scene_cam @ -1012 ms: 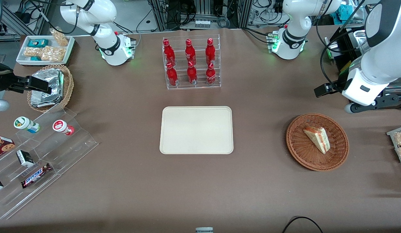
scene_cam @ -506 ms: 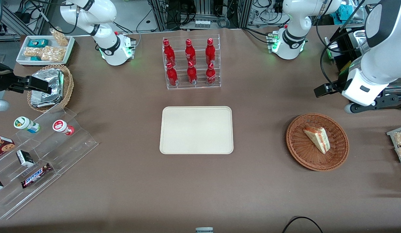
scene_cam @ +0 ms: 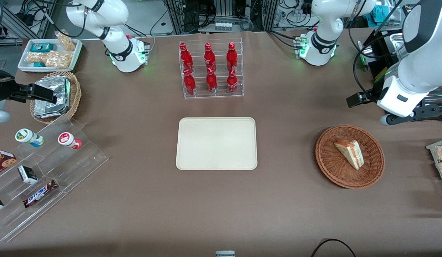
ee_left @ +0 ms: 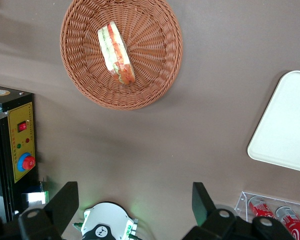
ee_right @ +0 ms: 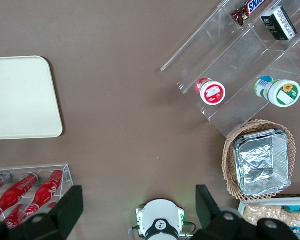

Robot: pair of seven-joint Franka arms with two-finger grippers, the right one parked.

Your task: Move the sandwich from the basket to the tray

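The sandwich (scene_cam: 349,154) lies in the reddish-brown wicker basket (scene_cam: 331,167), toward the working arm's end of the table, well apart from the cream tray (scene_cam: 216,143). The left gripper (ee_left: 135,202) hangs above the bare table with its fingers (ee_left: 65,205) spread apart, holding nothing.

basket (scene_cam: 370,171): woven wicker, rough | tray (scene_cam: 216,143): smooth matt | gripper (ee_left: 132,212): black fingers apart, above table
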